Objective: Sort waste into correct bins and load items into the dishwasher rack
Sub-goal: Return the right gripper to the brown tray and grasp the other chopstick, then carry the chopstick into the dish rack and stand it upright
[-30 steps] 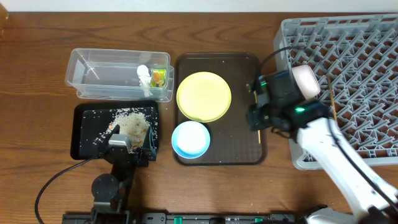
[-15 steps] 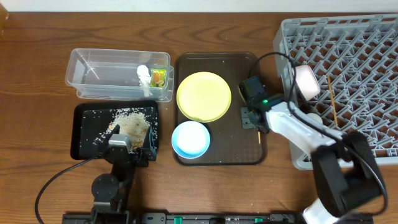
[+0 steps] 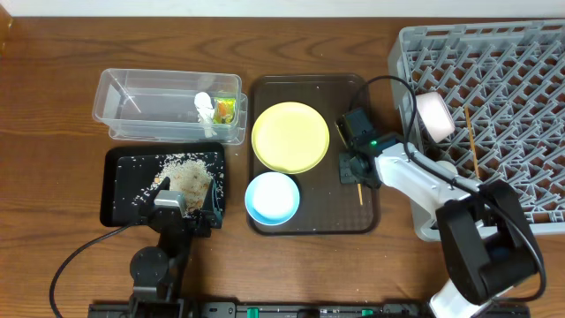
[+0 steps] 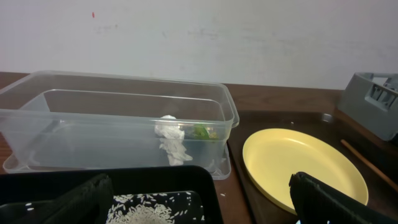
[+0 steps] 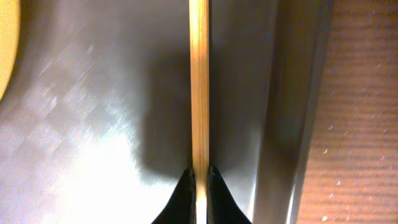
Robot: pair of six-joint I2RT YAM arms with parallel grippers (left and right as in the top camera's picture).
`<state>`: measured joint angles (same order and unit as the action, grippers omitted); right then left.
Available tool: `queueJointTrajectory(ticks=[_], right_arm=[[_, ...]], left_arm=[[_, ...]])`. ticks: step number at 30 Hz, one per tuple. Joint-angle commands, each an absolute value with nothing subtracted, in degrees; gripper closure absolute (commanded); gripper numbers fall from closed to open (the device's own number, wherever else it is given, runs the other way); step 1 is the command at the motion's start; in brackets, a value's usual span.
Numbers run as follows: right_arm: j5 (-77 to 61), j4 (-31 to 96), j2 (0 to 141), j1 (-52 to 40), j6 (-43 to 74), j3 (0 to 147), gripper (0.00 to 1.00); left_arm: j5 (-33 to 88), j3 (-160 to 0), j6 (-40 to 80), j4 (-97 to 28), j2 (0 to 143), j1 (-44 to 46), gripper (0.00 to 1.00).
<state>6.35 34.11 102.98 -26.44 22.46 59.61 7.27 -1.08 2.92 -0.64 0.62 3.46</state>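
On the table (image 3: 53, 132), the tub (image 3: 141, 106) holds the scrap (image 3: 205, 106) and wrapper (image 3: 225, 109) at its right end; the shallow tray (image 3: 119, 190) with rice (image 3: 187, 177) lies before it. Right of both, the serving tray (image 3: 340, 208) carries the plate (image 3: 290, 137), the bowl (image 3: 271, 198) before it and a chopstick (image 3: 360, 190) at its right edge; the rack (image 3: 512, 88) stands rightmost

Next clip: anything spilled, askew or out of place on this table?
Rice is spilled over the shallow tray; nothing damaged. One oddity: the rack chopstick lies in the dishwasher rack, while the tray chopstick sits apart on the brown serving tray, pinched in the right gripper.
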Motion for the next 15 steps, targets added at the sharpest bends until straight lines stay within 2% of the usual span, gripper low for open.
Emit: queueJointTrajectory(ticks=[1,5,10,15], right_arm=[[4.73,35.18,95.42,-24.23,17.98,61.67,0.99],[8.34,37.06,85.38,-19.33,14.61,62.85,0.99],[16.84,35.88,73.14,-8.21,10.85,62.89,0.99],[17.26,31.33,69.78,3.42,4.21,62.89,0.99]], left_arm=[[7.22,-0.23,2.39,-1.26,0.23,3.29,0.07],[7.22,-0.23,2.39,-1.26,0.23,3.29,0.07],[7.22,-0.23,2.39,-1.23,0.23,3.29,0.07],[7.22,-0.23,2.39,-1.26,0.23,3.29,0.07]])
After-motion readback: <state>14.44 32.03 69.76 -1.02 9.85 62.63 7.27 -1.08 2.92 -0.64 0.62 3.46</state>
